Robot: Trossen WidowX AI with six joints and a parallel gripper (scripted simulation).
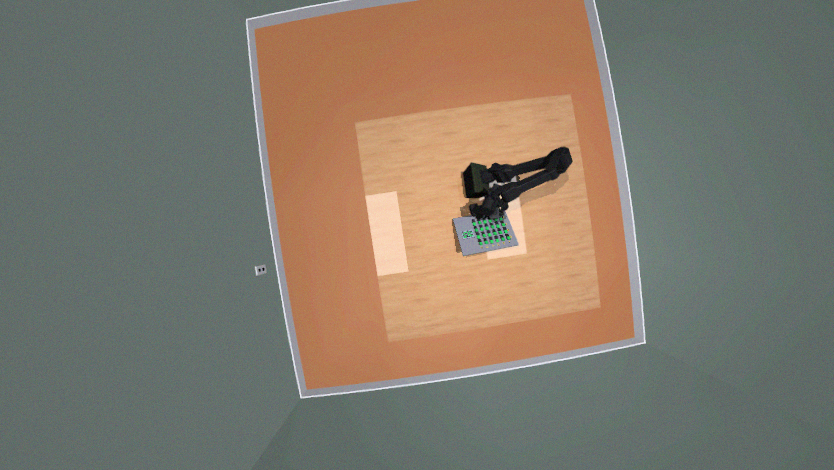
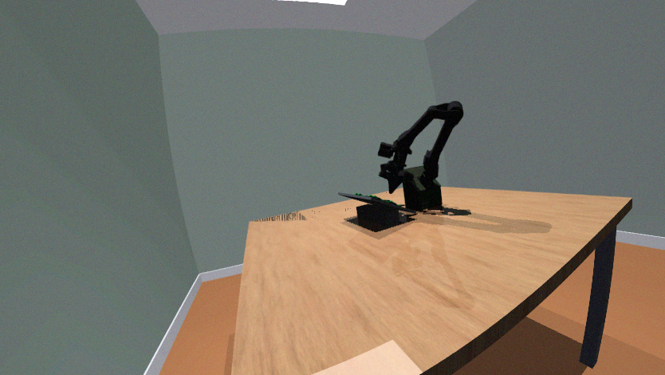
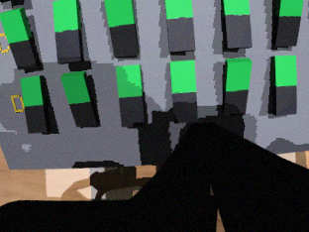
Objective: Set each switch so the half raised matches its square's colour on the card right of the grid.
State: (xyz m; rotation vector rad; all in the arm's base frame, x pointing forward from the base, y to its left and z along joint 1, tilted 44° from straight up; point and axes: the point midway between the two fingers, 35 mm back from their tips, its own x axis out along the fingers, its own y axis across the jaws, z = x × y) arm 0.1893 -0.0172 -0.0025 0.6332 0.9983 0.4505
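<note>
The tilted grey panel (image 1: 468, 248) (image 3: 50, 151) carries a grid of green and dark grey rocker switches. The small card (image 1: 468, 234) lies on the panel beside the grid; its squares are too small to read, and it is outside the wrist view. The wrist view shows the nearest row, including a switch (image 3: 183, 89) and its neighbour (image 3: 238, 86). My gripper (image 2: 391, 190) (image 3: 201, 133) is shut and empty, above the panel's near part. In the wrist view its tip appears just below the gap between those two switches. Contact and which halves are raised cannot be told surely.
A dark block (image 2: 377, 215) supports the panel on the wooden table (image 1: 426, 297) (image 2: 297, 288). The arm's base (image 1: 475, 179) (image 2: 422, 193) stands close behind the panel's near edge. Yellow outlines, including one (image 3: 17, 103), mark row ends. Dark shadows cross the panel's near edge.
</note>
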